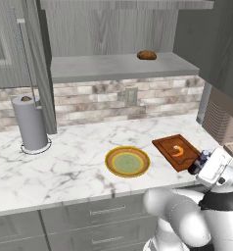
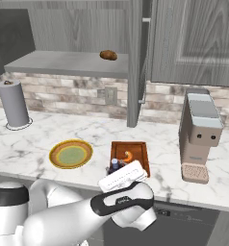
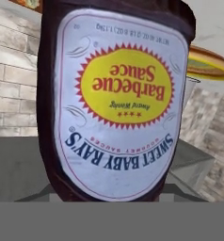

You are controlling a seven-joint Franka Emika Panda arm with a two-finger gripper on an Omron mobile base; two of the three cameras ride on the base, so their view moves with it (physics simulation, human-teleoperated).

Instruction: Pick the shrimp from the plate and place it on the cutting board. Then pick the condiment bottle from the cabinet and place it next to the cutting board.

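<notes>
Left of the cutting board [image 1: 176,151]: yellow-rimmed plate [image 1: 128,162], bare, on the marble counter [image 1: 64,162]. On the board: curled orange shrimp [image 1: 177,150]. At the board's near right corner: gripper [image 1: 200,162], jaws partway apart, clamped on the dark condiment bottle [image 3: 116,99]. Above the board, on the open cabinet [image 1: 113,66] shelf: brown lump [image 1: 147,55].

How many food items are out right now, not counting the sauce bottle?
2. A shrimp lies on the cutting board, and a brown lump sits on the cabinet shelf. The plate holds nothing. More could be hidden behind the arm.
</notes>
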